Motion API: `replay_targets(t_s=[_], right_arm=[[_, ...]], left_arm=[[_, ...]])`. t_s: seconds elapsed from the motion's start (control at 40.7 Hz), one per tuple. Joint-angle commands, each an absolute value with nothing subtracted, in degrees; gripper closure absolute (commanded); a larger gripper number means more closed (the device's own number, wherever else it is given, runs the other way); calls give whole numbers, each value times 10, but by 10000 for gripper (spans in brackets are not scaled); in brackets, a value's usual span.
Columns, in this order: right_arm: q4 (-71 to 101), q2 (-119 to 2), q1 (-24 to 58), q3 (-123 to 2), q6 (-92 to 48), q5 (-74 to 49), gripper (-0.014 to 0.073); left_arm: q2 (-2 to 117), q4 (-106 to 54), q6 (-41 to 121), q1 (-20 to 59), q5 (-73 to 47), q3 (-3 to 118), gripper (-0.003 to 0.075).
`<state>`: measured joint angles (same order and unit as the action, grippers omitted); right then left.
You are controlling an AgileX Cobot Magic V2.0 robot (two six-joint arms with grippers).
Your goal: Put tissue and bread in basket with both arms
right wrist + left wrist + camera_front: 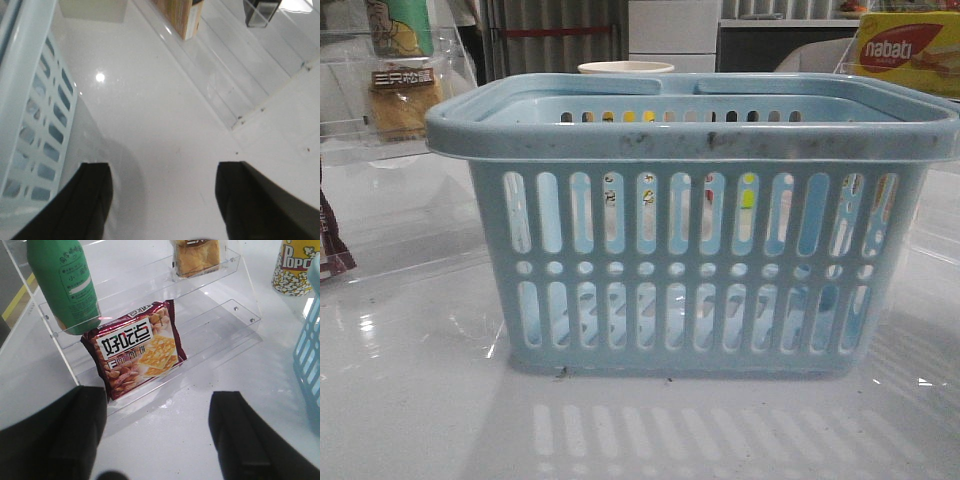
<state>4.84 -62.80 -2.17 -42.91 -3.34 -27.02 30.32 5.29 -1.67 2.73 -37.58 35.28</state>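
The left gripper point(157, 437) is hanging with its jaws spread and empty over a glossy white table point(200, 390), near a shiny red cracker packet point(134, 347) leaning in a clear acrylic rack point(220, 315). The right gripper point(162, 200) is gaping empty too, beside the slotted light-blue plastic basket point(690, 135). The bread point(400, 100) is sitting on the far left rack, cut off in the left wrist view.

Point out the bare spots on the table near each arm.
Left: bare table between the fingers, bordered by the clear rack and basket. Right: bare table between basket and another rack. Crowded: the left rack's shelves.
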Motion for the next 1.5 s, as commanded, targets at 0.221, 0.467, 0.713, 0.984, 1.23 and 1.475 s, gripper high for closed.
replay_targets(t_s=[0.221, 0.467, 0.713, 0.984, 1.23, 1.475], right_arm=[[49, -725, -77, -619, -31, -308, 45], [49, -786, -122, -721, -31, -348, 45], [47, -866, -130, -780, -31, -350, 45], [31, -960, -133, -834, -31, -347, 45], [31, -1027, -133, -861, -31, -312, 45], [43, -1048, -133, -865, -31, -278, 222]], left_arm=[[309, 57, -18, 32, -337, 369, 321], [309, 57, -18, 32, -338, 369, 339], [309, 57, -18, 32, -338, 369, 339], [309, 57, -18, 32, -338, 369, 339], [309, 56, -18, 32, -338, 369, 339], [309, 53, -18, 32, -338, 369, 339]])
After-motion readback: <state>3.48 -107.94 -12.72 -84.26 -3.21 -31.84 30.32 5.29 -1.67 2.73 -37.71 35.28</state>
